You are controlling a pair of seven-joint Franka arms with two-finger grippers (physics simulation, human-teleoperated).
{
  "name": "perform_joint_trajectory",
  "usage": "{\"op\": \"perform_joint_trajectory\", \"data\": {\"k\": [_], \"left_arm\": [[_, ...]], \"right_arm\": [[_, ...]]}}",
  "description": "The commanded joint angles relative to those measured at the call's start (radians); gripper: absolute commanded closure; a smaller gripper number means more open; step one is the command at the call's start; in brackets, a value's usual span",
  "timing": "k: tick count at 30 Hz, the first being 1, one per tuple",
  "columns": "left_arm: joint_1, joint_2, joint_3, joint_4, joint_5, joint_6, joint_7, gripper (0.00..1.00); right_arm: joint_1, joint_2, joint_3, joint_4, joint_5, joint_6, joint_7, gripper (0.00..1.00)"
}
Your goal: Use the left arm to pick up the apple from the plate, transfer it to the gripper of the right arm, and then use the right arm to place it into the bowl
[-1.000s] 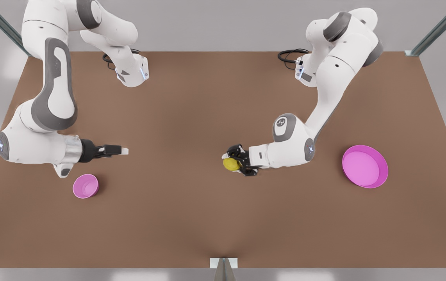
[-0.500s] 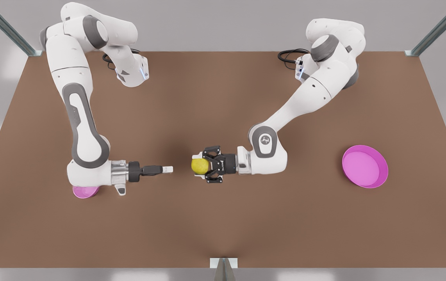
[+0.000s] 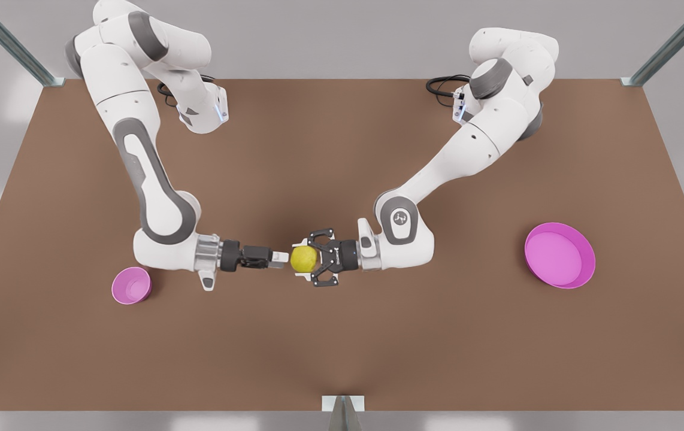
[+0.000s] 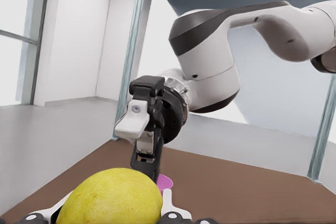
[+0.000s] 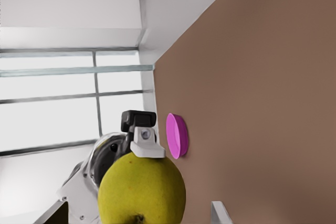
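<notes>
The yellow-green apple (image 3: 304,258) hangs above the table's middle, with my left gripper (image 3: 302,259) shut on it; that arm comes in from the front view's right. My right gripper (image 3: 280,256), on the silver wrist collar, comes in from the front view's left and its white tip reaches the apple's side. In the right wrist view the apple (image 5: 142,190) sits close between that gripper's spread fingertips (image 5: 220,212), so it is open. The left wrist view shows the apple (image 4: 115,199) and the right gripper (image 4: 139,140) just beyond it.
The pink plate (image 3: 587,270) lies without anything on it at the front view's right. The small pink bowl (image 3: 131,285) stands at the front view's left, just below the right arm's wrist. Black cables lie by both arm bases at the back.
Both arms closed in on each other. The left gripper carried the apple toward the front view's left. The right gripper advanced from beside the bowl to the apple, uncovering the bowl.
</notes>
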Motion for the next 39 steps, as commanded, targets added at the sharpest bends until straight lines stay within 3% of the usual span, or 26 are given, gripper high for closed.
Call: {"op": "perform_joint_trajectory", "data": {"k": [1, 12, 15, 18, 19, 21, 24, 25, 26, 37, 39], "left_arm": [[-0.001, -0.001, 0.000, 0.000, 0.005, -0.010, 0.397, 0.41], [-0.004, 0.000, 0.000, 0.000, 0.005, -0.008, 0.397, 0.41], [-0.016, 0.002, 0.000, 0.000, 0.005, 0.006, 0.397, 0.41], [-0.016, 0.002, 0.000, 0.002, 0.005, 0.007, 0.397, 0.41], [-0.016, 0.002, 0.000, 0.002, 0.005, 0.007, 0.397, 0.41], [-0.016, 0.002, 0.000, 0.002, 0.005, 0.007, 0.397, 0.41], [-0.016, 0.002, 0.000, 0.000, 0.005, 0.007, 0.396, 0.40], [-0.014, 0.002, 0.000, 0.000, -0.004, 0.007, 0.389, 0.17], [-0.014, 0.002, 0.000, 0.000, -0.008, 0.006, 0.386, 0.11], [0.068, -0.032, 0.001, -0.072, 0.007, -0.002, 0.343, 0.13], [0.146, -0.110, 0.003, -0.185, 0.010, -0.011, 0.302, 0.13]], "right_arm": [[0.005, -0.001, 0.006, 0.001, 0.016, 0.077, -0.165, 0.00], [0.047, 0.016, 0.017, -0.012, 0.065, 0.096, -0.246, 0.00], [0.054, 0.016, 0.080, -0.018, 0.100, 0.199, -0.254, 0.00], [0.073, 0.016, 0.083, -0.018, 0.102, 0.223, -0.257, 0.00], [0.073, 0.018, 0.083, -0.018, 0.102, 0.225, -0.261, 0.04], [0.073, 0.019, 0.082, -0.016, 0.103, 0.226, -0.267, 0.33], [0.073, 0.021, 0.083, -0.016, 0.102, 0.226, -0.267, 0.46], [0.073, 0.021, 0.083, -0.015, 0.103, 0.226, -0.267, 0.48], [0.071, 0.021, 0.083, -0.015, 0.102, 0.226, -0.267, 0.49], [0.030, -0.014, 0.083, -0.038, 0.088, 0.208, -0.257, 0.48], [-0.011, -0.070, 0.083, -0.114, 0.082, 0.188, -0.264, 0.48]]}}
